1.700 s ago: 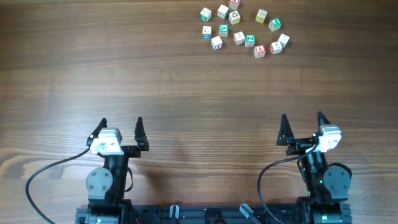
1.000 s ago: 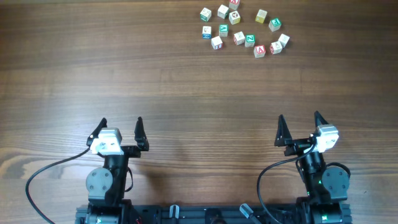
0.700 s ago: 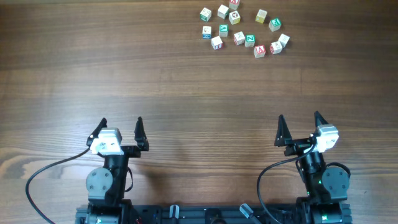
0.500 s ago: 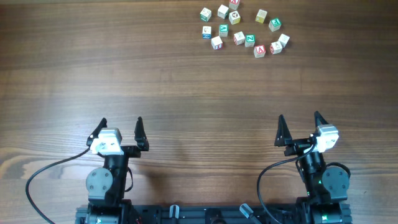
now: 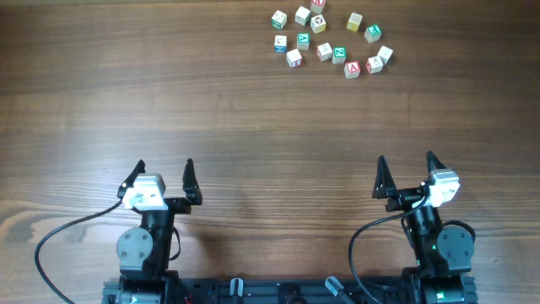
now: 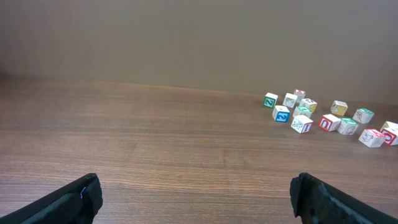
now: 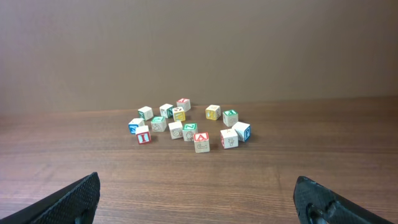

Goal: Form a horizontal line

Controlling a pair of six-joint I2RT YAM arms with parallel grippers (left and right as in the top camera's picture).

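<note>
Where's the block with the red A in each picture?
Overhead: the red A block is top right, at the edge of the bunch nearest the arms.
Left wrist: that block is far right, almost at the picture's edge; its letter is too small to read.
Right wrist: it is in the middle, at the front of the bunch.
Shared landmark: the blue block near the bunch's left end.

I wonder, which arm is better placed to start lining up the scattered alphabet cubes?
Right. The alphabet cubes lie right of centre, nearer the open right gripper and centred in its wrist view; the left gripper sees them off to the side.
</note>
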